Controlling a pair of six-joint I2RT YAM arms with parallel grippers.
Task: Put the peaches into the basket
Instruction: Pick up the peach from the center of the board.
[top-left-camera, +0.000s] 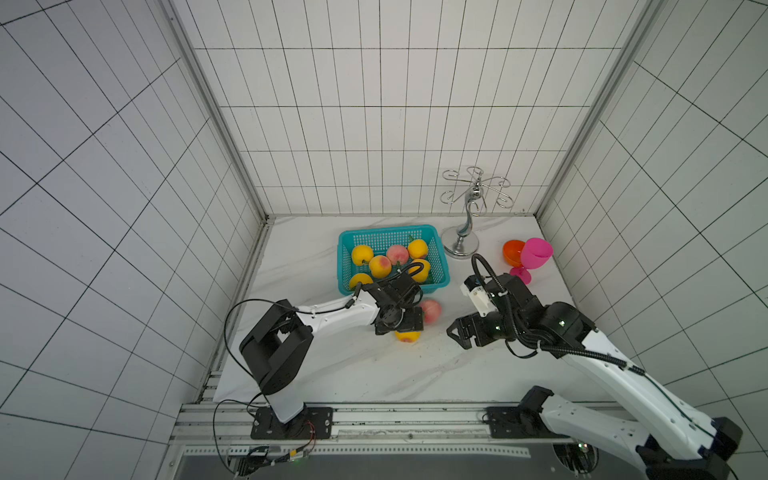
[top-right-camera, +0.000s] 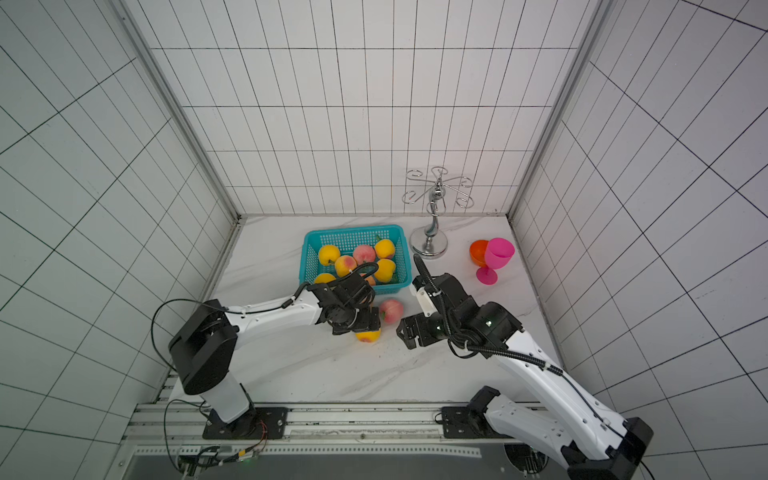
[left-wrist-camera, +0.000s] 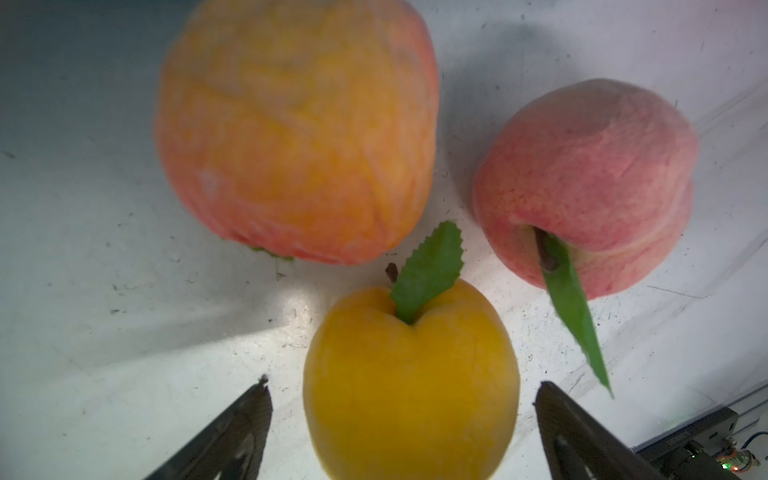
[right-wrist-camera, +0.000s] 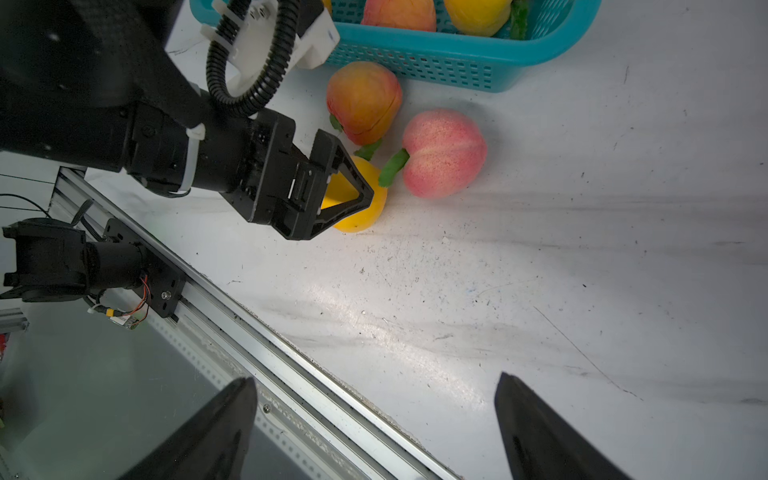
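Observation:
The turquoise basket (top-left-camera: 388, 230) (top-right-camera: 353, 230) stands at the back of the marble table and holds several peaches (top-left-camera: 380, 266), yellow and blushed. Three more peaches lie on the table just in front of it. The yellow peach (left-wrist-camera: 411, 382) (top-left-camera: 408, 336) (right-wrist-camera: 361, 220) sits between the jaws of my left gripper (left-wrist-camera: 403, 395) (top-left-camera: 405, 330), which is open with a gap on each side. Beside it lie a pink peach (left-wrist-camera: 590, 174) (top-left-camera: 432, 311) (right-wrist-camera: 444, 153) and an orange-red peach (left-wrist-camera: 299, 129) (right-wrist-camera: 363, 99). My right gripper (right-wrist-camera: 376, 380) (top-left-camera: 453, 332) hangs open and empty to the right.
A chrome cup stand (top-left-camera: 461, 245) rises right of the basket. An orange goblet (top-left-camera: 512, 251) and a pink goblet (top-left-camera: 536, 253) stand at the far right. Tiled walls close in three sides. A metal rail (top-left-camera: 395, 415) runs along the table's front edge.

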